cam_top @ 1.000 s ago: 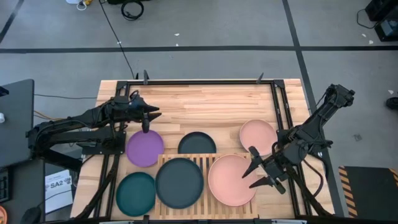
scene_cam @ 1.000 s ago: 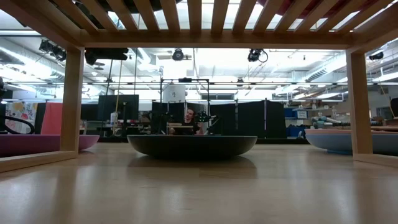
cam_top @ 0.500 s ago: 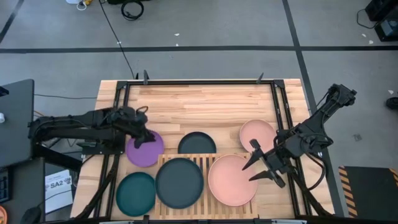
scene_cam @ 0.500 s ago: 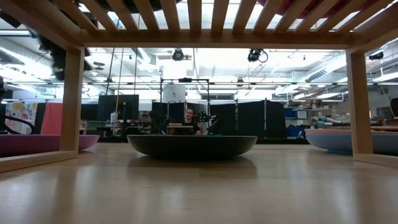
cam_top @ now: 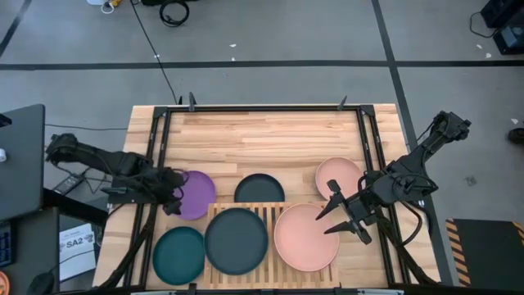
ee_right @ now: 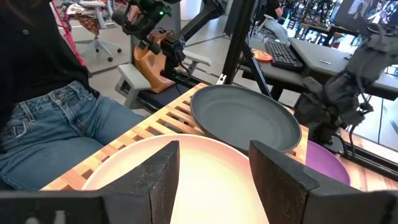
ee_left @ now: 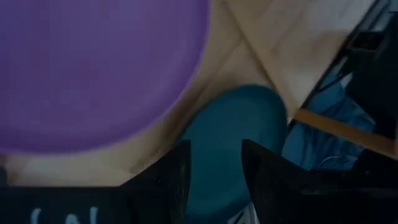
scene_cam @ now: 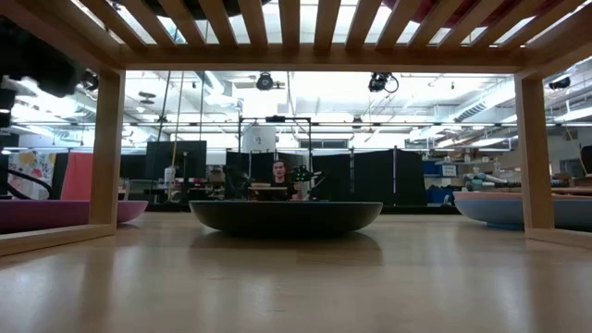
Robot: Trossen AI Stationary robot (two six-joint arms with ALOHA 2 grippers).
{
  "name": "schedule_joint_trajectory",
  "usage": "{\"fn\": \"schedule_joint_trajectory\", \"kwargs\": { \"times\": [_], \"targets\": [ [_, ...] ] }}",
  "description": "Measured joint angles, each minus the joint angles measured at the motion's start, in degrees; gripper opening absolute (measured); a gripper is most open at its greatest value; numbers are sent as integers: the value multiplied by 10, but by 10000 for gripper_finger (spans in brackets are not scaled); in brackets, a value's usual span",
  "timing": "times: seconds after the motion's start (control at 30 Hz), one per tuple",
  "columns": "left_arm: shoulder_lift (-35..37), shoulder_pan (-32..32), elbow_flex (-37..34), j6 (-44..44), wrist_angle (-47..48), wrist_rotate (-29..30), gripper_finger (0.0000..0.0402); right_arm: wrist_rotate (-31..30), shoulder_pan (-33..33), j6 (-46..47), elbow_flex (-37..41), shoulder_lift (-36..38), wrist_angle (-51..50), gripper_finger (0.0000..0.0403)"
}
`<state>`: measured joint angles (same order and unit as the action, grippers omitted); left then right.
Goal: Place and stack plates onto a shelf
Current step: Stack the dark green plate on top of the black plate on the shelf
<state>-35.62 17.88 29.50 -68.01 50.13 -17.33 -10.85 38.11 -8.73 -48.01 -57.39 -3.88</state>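
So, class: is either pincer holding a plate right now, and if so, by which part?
Neither holds anything. The left pincer stands open at the purple plate's edge; the right pincer hangs open above the large pink plate.

The light plank tabletop (cam_top: 270,143) carries a slatted wooden shelf (cam_top: 271,211) and four round matte plates: purple (cam_top: 196,195), teal (cam_top: 178,254), dark grey (cam_top: 259,188), pale pink (cam_top: 339,176). On the shelf lie a large dark grey plate (cam_top: 236,240) and a large pale pink plate (cam_top: 303,238).

Bright even light, left wrist blurred

On my shelf (cam_top: 270,215) lie flat a dark grey plate (cam_top: 236,240) and a pale pink plate (cam_top: 304,237); purple (cam_top: 195,195), teal (cam_top: 178,255), dark (cam_top: 259,189) and small pink (cam_top: 339,179) plates rest on the table.
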Motion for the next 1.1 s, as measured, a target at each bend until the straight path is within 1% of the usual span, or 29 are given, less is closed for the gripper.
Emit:
{"fn": "schedule_joint_trajectory", "kwargs": {
  "times": [0.1,0.27,0.5,0.67,1.1],
  "targets": [
    [-4,46,0,-45,4,21,148,0,0,0,0,0,0,199],
    [-34,113,0,-85,9,58,148,0,0,0,0,0,0,199],
    [-113,178,0,-120,8,63,148,1,0,0,0,0,-1,199],
    [-164,213,0,-129,1,55,148,1,0,0,0,0,-1,199],
    [-250,270,0,-164,-78,61,148,1,0,0,0,0,-1,199]
  ]
}}
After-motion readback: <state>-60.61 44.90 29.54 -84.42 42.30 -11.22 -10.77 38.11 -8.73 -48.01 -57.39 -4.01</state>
